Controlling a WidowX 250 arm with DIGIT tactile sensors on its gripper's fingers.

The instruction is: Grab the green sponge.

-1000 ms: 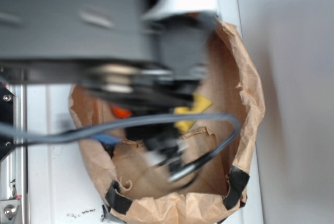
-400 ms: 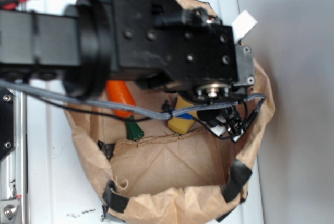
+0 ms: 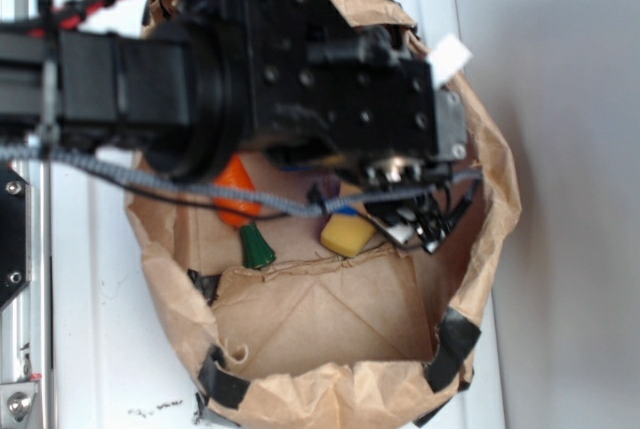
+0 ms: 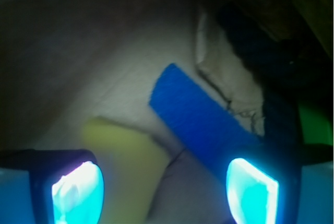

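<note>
Brown paper bag [image 3: 470,149] holds the gripper [image 4: 164,185], jaws apart above the blue sponge [image 4: 201,122]; what may be the green sponge [image 4: 314,125] shows right of it.

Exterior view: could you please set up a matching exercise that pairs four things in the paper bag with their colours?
Column one:
1. toy carrot's body
2. toy carrot's stem
3. tape patch on the paper bag
4. sponge's side facing the camera

Column two:
A. black
B. orange
C. yellow
D. dark green

Pairs: 1-B, 2-D, 3-A, 4-C
</note>
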